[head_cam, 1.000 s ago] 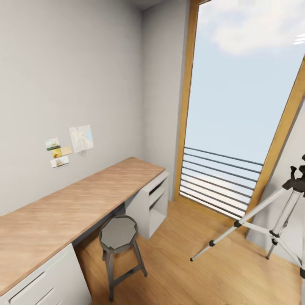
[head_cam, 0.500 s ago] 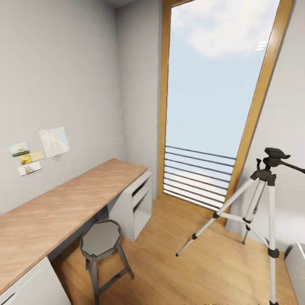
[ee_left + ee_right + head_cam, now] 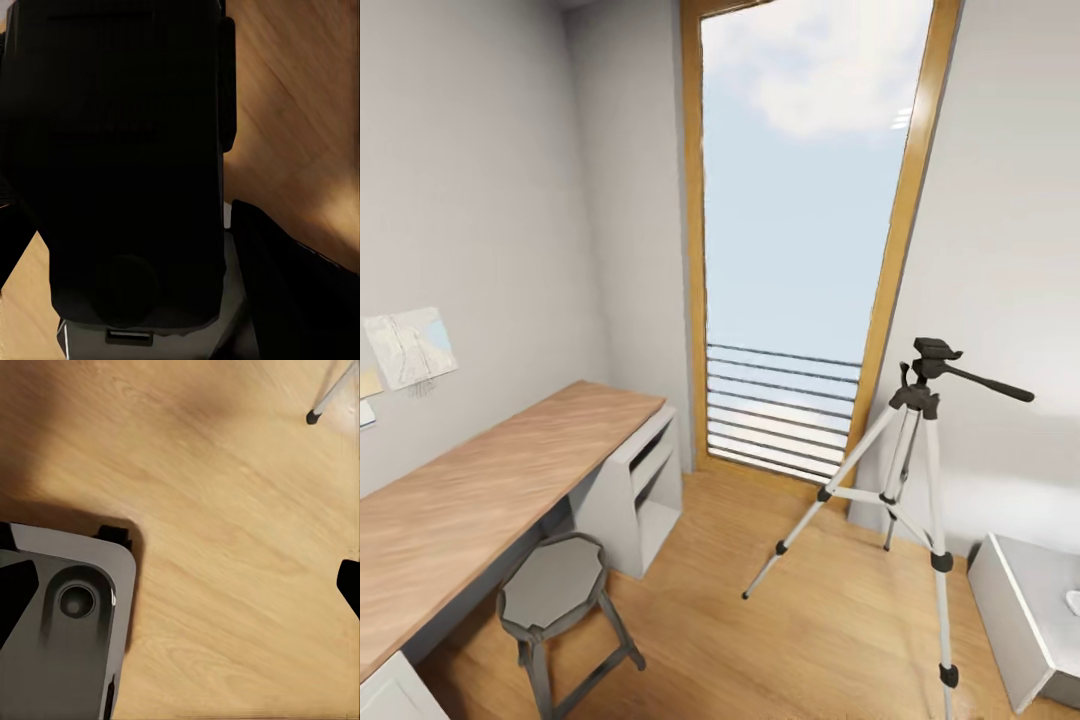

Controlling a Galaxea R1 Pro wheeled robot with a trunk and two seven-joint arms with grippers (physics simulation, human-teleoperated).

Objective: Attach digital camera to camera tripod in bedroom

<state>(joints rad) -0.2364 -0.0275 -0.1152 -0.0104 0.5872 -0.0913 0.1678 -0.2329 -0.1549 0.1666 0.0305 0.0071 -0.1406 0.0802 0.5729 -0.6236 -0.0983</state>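
The camera tripod (image 3: 925, 440) stands on the wood floor right of the tall window, its silver legs spread and its black head (image 3: 932, 352) bare, with the pan handle pointing right. In the left wrist view a matte black boxy body, the digital camera (image 3: 120, 150), sits very close between the dark fingers (image 3: 300, 300) of my left gripper (image 3: 135, 225), which is shut on it. My right gripper (image 3: 180, 585) hangs open over the plank floor, one fingertip (image 3: 349, 582) at the picture's edge. One black tripod foot (image 3: 311, 416) shows beyond it.
A long wood-topped desk (image 3: 480, 480) with white drawers runs along the left wall, with a grey metal stool (image 3: 552, 590) in front of it. A low white cabinet (image 3: 1025, 610) stands right of the tripod. The robot's grey base corner (image 3: 67, 615) shows below the right gripper.
The head view has swung to the right, so desk, stool and tripod sit further left in the picture and the whole tripod shows. Nothing in the room itself has moved.
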